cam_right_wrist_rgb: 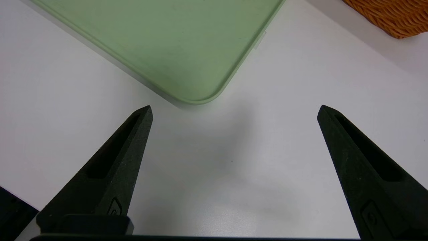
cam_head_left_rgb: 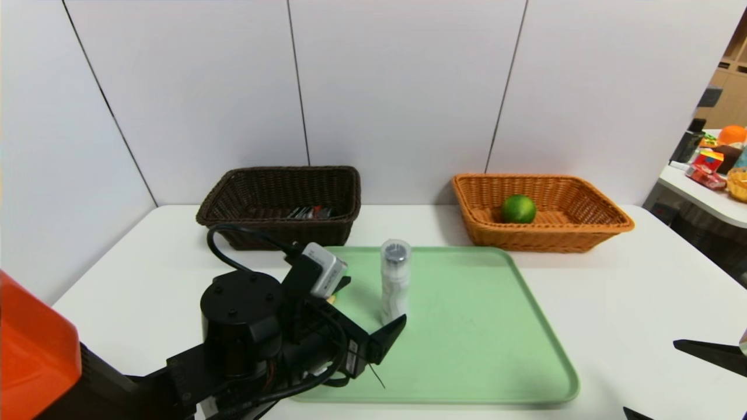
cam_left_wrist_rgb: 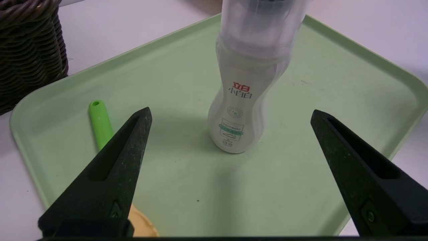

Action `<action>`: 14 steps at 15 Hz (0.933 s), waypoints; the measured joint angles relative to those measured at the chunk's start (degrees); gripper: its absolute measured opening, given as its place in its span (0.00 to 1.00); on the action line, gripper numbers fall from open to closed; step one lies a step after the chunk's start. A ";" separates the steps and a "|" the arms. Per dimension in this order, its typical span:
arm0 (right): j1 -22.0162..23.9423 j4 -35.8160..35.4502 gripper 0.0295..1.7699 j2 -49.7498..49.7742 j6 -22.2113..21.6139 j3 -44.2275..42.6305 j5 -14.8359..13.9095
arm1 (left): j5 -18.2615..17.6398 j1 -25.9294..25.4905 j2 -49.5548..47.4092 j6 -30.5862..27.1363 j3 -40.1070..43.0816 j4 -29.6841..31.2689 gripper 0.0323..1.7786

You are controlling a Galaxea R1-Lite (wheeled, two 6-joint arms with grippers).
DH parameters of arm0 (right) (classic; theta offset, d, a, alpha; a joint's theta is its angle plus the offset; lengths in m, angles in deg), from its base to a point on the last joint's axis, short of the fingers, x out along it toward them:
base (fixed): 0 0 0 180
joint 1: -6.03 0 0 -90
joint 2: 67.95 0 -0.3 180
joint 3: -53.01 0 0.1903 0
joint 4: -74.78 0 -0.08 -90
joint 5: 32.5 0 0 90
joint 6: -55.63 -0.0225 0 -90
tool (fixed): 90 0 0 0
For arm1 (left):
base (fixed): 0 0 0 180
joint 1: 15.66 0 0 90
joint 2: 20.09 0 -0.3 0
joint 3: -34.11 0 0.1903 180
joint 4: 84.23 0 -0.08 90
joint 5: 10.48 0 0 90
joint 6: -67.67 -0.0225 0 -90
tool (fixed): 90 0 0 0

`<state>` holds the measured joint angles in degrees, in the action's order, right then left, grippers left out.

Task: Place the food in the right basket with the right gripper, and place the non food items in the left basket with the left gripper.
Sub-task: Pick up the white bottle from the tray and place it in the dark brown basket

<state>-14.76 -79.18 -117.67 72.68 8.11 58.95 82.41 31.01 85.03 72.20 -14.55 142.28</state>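
One tall, pale bottle [cam_head_left_rgb: 395, 286] stands straight up on the green tray [cam_head_left_rgb: 467, 402], a little left of the tray's middle. Its long way goes up and down. It looks like a soap bottle, so I think it is not food and should go in the dark basket [cam_head_left_rgb: 280, 223], at the far left.

The left end effector [cam_head_left_rgb: 374, 300] is wide open and holds nothing. It is over the left part of the tray, near the bottle. From it, the bottle is on the far side, just ahead, and lines up with the gap between its two fingers. No finger touches the bottle. The left arm is much nearer, so it looks like its turn to work.

The right end effector [cam_head_left_rgb: 649, 378] is open and has nothing in it. It waits over the white bench [cam_head_left_rgb: 618, 303], past the near right corner of the tray, well apart from the bottle.

The next move is likely to go forward, with one finger on each side of the bottle, and then squeeze. The bottle is thin and tall, so a bump could tip it over. A thing with a green handle [cam_left_wrist_rgb: 101, 124] is on the tray too, to the left of the bottle, and the left finger hides part of it. That finger could knock it if the arm swings low.
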 joint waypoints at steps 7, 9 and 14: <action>-0.10 -0.02 0.96 -0.10 -0.05 0.50 0.06 | -0.24 0.00 3.62 0.00 -4.30 0.18 0.95; -0.24 -0.04 0.96 -0.26 -0.05 0.74 0.37 | -0.26 0.00 4.55 0.00 -5.32 0.21 0.95; -0.29 -0.04 0.96 -0.59 -0.05 0.87 0.45 | -0.41 -0.28 7.08 -0.07 -8.50 0.11 0.95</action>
<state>-15.05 -79.22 -118.25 72.63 8.98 59.40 82.00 30.73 92.11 72.13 -23.05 142.39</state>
